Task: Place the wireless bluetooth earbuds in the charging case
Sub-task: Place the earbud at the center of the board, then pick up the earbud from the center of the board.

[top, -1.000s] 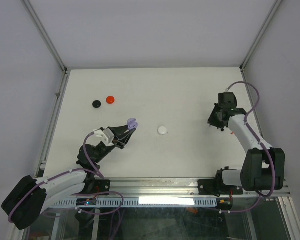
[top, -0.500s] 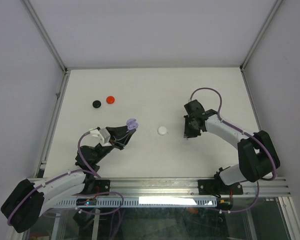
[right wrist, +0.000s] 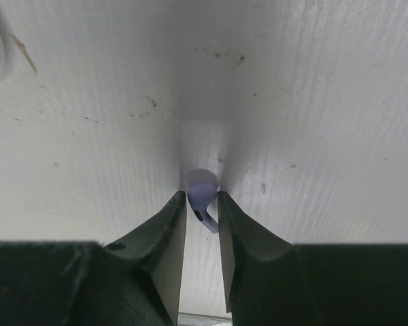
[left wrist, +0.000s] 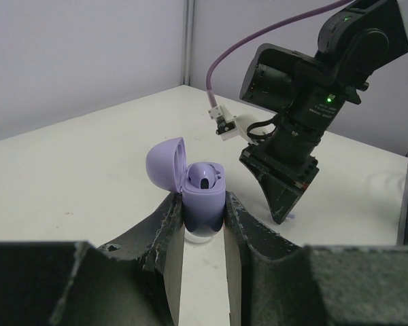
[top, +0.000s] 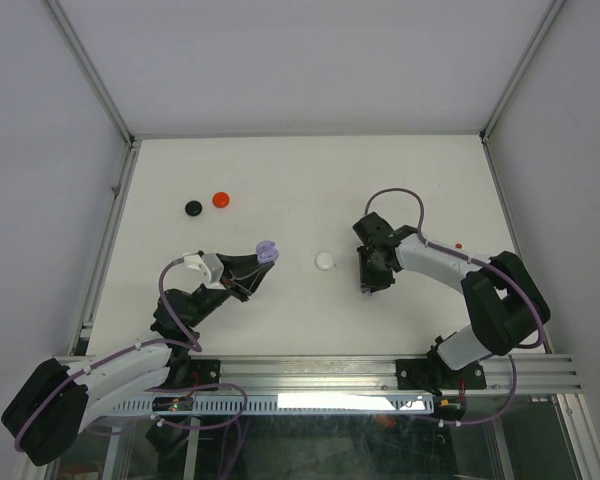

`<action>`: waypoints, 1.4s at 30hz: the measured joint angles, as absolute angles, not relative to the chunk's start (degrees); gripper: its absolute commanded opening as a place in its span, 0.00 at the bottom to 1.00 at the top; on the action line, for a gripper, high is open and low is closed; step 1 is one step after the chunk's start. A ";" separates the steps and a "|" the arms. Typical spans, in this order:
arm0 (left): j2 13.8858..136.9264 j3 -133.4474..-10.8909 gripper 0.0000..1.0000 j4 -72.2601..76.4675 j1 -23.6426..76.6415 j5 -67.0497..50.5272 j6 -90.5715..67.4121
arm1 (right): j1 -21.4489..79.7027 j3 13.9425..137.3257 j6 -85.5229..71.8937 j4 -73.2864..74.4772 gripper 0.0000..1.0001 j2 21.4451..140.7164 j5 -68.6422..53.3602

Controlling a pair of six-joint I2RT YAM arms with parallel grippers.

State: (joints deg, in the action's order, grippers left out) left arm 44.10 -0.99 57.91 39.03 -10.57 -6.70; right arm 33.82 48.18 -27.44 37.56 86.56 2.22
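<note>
My left gripper [top: 261,259] is shut on the lilac charging case [top: 267,250], which stands upright with its lid open. In the left wrist view the case [left wrist: 202,197] sits between my fingers [left wrist: 164,224], its base well above the table, with a dark socket showing on top. My right gripper [top: 368,284] points down at the table to the right of the case. In the right wrist view it [right wrist: 202,199] is slightly open around a lilac earbud [right wrist: 202,193], whose stem runs back between the jaws. The right gripper also shows in the left wrist view [left wrist: 284,214], its tip close to the table.
A white round cap [top: 325,261] lies between the two grippers. A black cap [top: 193,208] and a red cap [top: 220,199] lie at the back left. Metal frame rails run along the table's [top: 310,180] left and right edges.
My right arm has swung from the table's right side toward the middle and lowered its gripper to the table right of the white cap. The left gripper with the case has barely moved.
</note>
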 measured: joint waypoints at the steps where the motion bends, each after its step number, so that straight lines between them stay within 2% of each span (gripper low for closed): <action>1: 44.10 -1.02 0.00 57.69 39.03 -10.59 -6.81 | 33.89 48.18 -27.31 37.80 0.31 86.74 2.33; 7: 43.64 -1.48 0.00 55.66 39.03 -10.61 -7.14 | 33.91 49.93 -24.53 40.56 0.40 87.94 3.77; 14: 43.31 -1.76 0.00 53.84 39.03 -10.63 -7.94 | 33.95 54.19 -19.90 42.94 0.39 90.91 4.19; 32: 42.61 -2.39 0.00 51.27 39.03 -10.61 -8.45 | 35.88 56.64 -17.89 45.80 0.30 95.15 3.51; 42: 42.19 -2.42 0.00 51.22 39.03 -10.61 -8.58 | 37.04 57.08 -18.06 46.46 0.16 95.55 4.27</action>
State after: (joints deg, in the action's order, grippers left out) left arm 42.19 -2.42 51.22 39.03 -10.61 -8.58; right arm 37.04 57.08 -18.06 46.46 95.55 4.27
